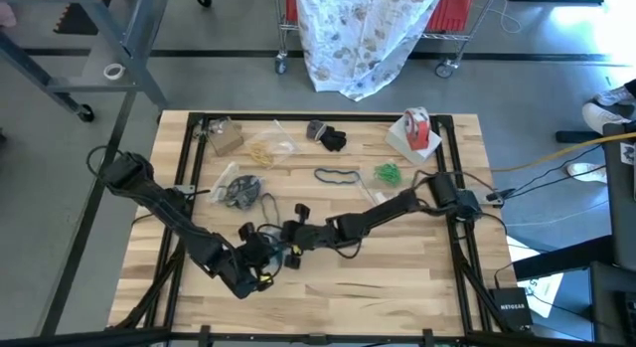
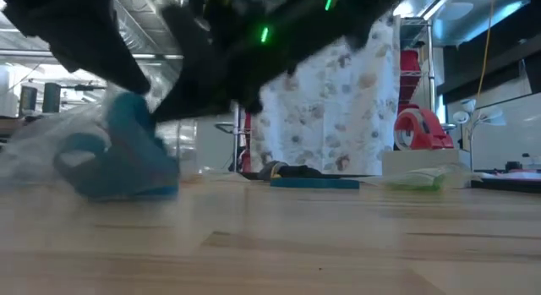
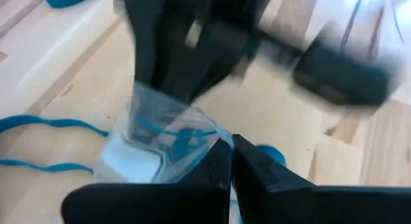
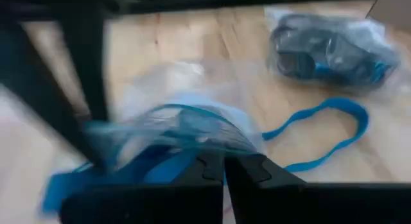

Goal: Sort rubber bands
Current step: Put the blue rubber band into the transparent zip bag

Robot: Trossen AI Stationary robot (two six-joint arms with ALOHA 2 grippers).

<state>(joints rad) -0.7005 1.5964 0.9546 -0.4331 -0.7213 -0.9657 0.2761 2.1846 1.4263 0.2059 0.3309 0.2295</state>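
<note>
Several teal-blue rubber bands (image 4: 160, 137) are sitting inside a clear plastic bag (image 3: 164, 144) near the middle of the front half of the table (image 1: 397, 287), where both grippers are meeting. Left gripper (image 3: 231, 161) is pinching one side of this bag with its fingers closed together on the film; right gripper (image 4: 223, 165) is gripping the opposite side in the same closed manner. One loose teal band (image 4: 321, 131) is lying flat on the wood just beside the bag. A second clear bag (image 1: 238, 188), holding dark and blue bands, is resting toward the left edge. Farther back, a blue band (image 1: 338, 175) is lying near the centre, a green bundle (image 1: 389, 173) is sitting to its right, a black clump (image 1: 331, 139) is lying near the back edge, and tan bands (image 1: 264, 151) are lying left of it. A red-and-white tape roll (image 1: 417, 128) is standing near the back right corner.
</note>
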